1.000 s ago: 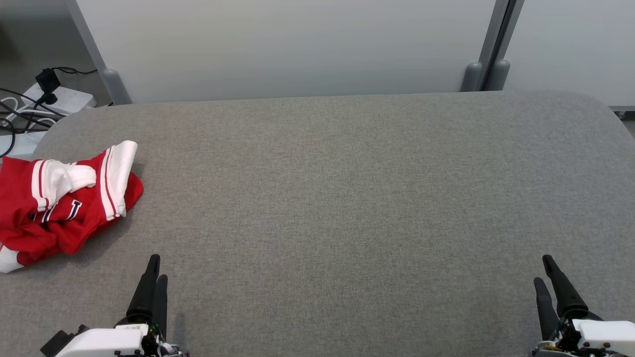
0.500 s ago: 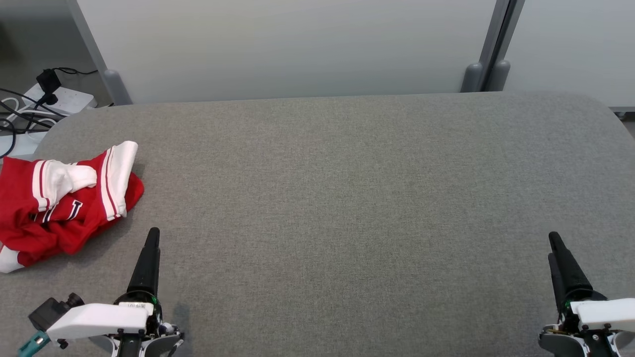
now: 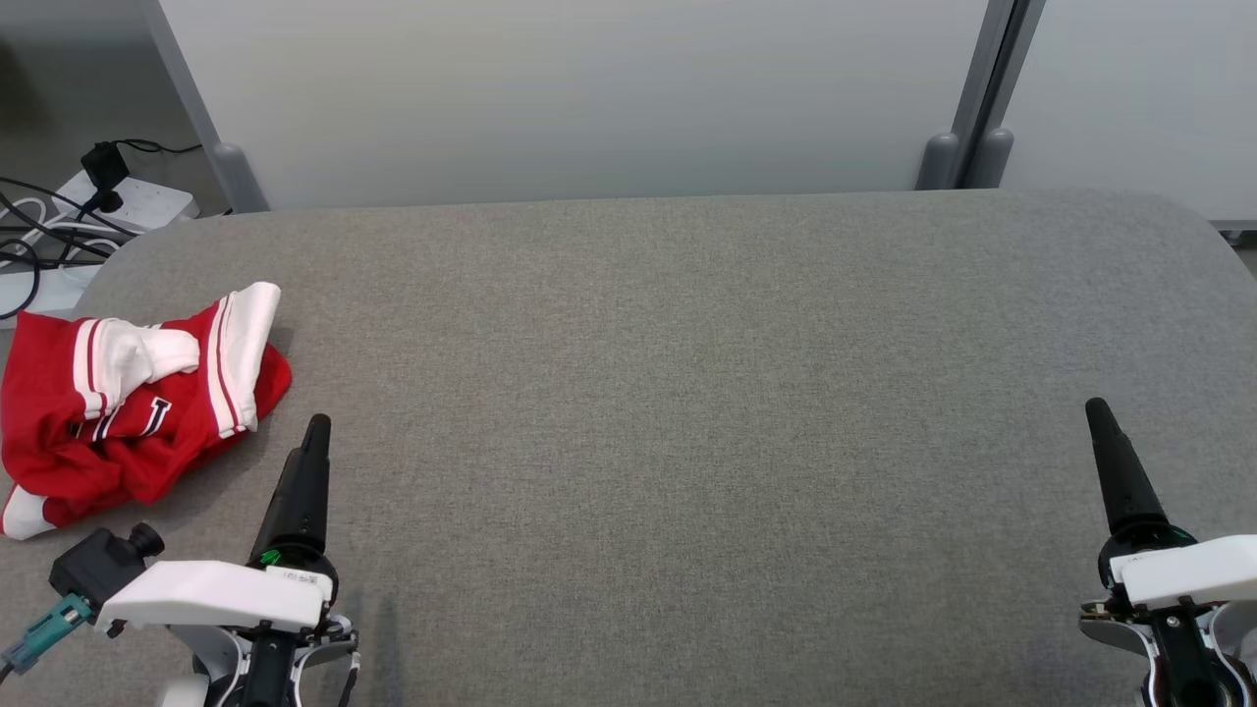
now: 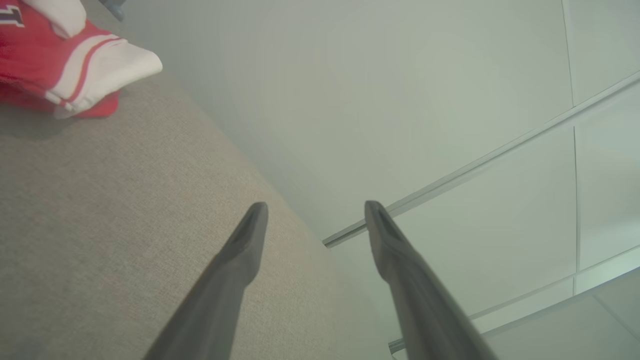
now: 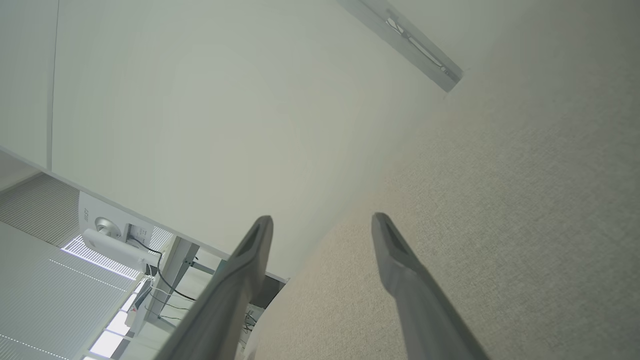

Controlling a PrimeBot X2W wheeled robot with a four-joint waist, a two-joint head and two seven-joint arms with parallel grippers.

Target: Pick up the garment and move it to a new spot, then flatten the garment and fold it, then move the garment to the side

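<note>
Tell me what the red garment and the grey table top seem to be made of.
Garment: soft cloth, probably a knit jersey, matte; it slumps in loose folds. Table top: apparently a woven fabric covering, matte; a fine speckled weave shows, with no gloss.

This looks like an office workroom: ahead of the left pincer [image 3: 316,424], pale partition panels [image 3: 570,88] on grey posts [image 3: 941,157] back a grey fabric-covered surface [image 3: 687,344]. Far to that pincer's left lies a white power strip [image 3: 147,201] with tangled cables [image 3: 29,245]. Beyond the right pincer [image 5: 322,217] stand a monitor [image 5: 107,235] and desk legs [image 5: 172,270].
</note>
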